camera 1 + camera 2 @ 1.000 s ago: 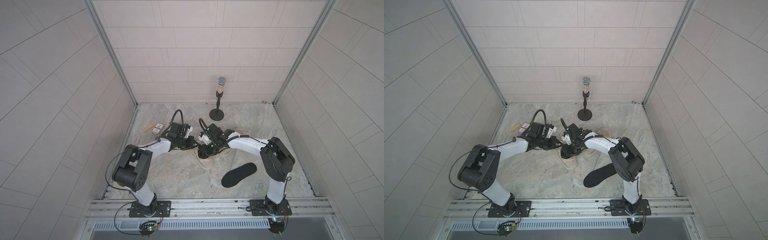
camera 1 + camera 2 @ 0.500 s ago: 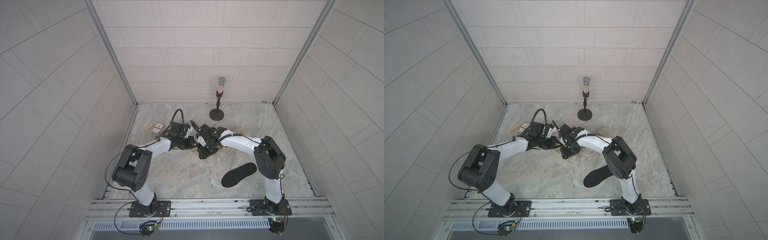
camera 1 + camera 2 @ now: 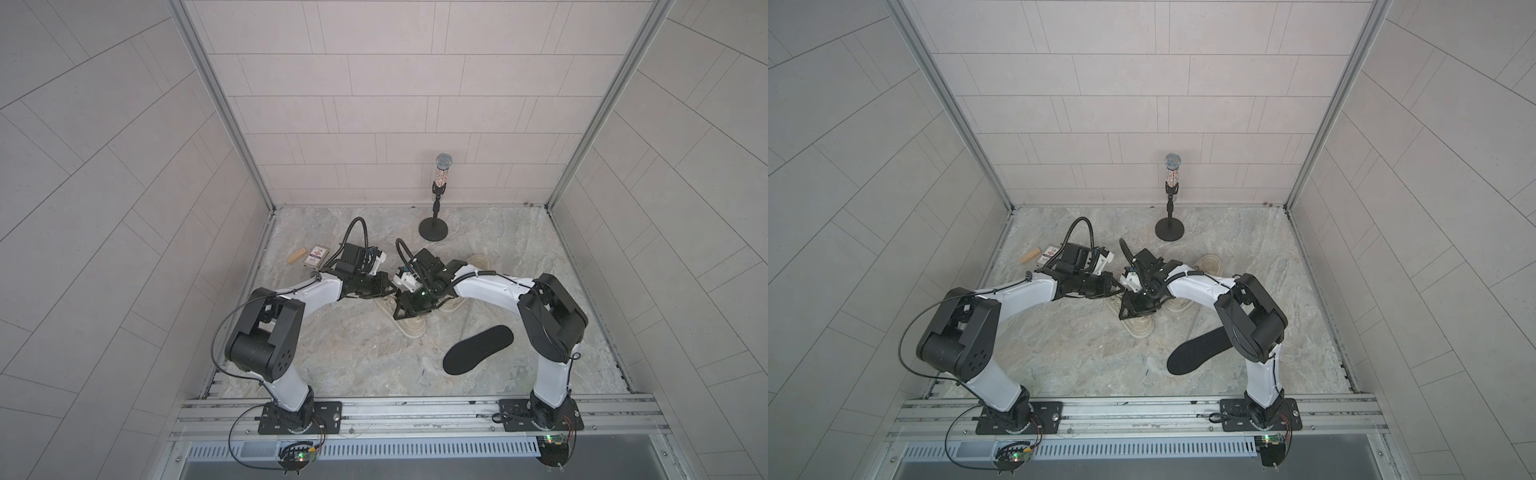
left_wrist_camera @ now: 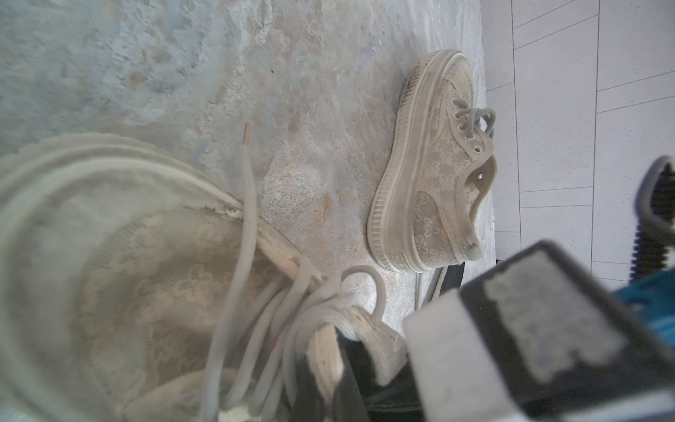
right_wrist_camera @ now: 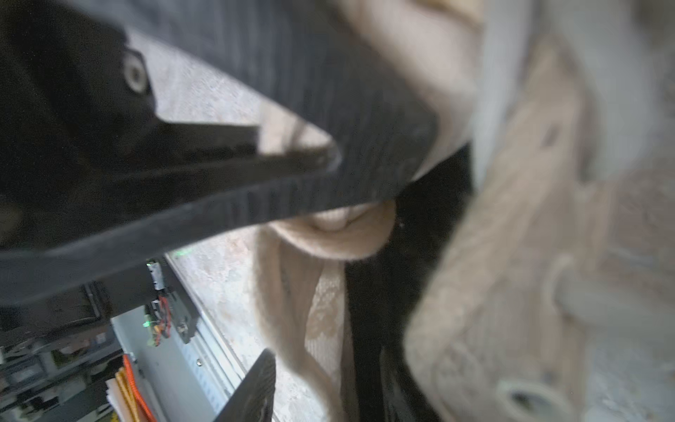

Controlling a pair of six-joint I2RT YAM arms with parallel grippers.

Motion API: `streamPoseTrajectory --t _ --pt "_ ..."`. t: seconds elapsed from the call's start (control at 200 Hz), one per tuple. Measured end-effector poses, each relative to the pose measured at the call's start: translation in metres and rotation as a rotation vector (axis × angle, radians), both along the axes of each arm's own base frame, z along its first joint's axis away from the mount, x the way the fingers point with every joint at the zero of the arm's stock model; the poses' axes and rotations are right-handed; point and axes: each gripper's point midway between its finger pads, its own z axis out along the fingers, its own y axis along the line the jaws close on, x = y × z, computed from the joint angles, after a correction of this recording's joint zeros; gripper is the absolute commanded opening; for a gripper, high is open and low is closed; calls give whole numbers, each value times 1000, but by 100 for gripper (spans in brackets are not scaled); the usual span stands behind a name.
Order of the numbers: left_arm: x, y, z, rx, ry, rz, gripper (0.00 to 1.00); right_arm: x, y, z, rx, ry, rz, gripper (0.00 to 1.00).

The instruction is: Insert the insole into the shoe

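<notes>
Checking the insole (image 3: 478,349) first: black, thin, lying flat on the counter (image 3: 353,365). It is well apart from both claws, off to the base side of the right claw (image 3: 405,312) and just beside the elbow of the right arm (image 3: 552,316). It is not yet in the shoe, and nothing touches it.

Handling, my estimate: light, soft foam with a matte face, so unlikely to slip. It should bend freely and droop if held by one end. Lying flat on the stone, it offers little edge to get under. The best hold looks like a pinch across the heel end, with the toe leading into the opening. A grip at mid-length would likely fold it.

Shoe (image 3: 411,326): beige cloth, thick rubber sole, loose laces (image 4: 248,204), directly under both claws. The upper looks limp and will probably sag shut unless held open.

Left claw (image 3: 386,289): pressed together. In the left wrist view it appears to pinch the laced cloth edge of the shoe.

Right claw: fingers (image 5: 328,120) spread, with the shoe's cloth rim between them. Cannot tell whether either pad bears on it.

Second shoe (image 4: 431,175): on its sole beyond the right claw, apart from the first.
</notes>
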Motion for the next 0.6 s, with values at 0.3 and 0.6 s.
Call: streamPoseTrajectory --t 0.3,0.6 --pt "3 1 -3 19 -13 -6 0 28 -41 59 37 -156 -182 47" --pt "8 2 2 44 -28 -10 0 40 -58 17 -207 -233 -112 43"
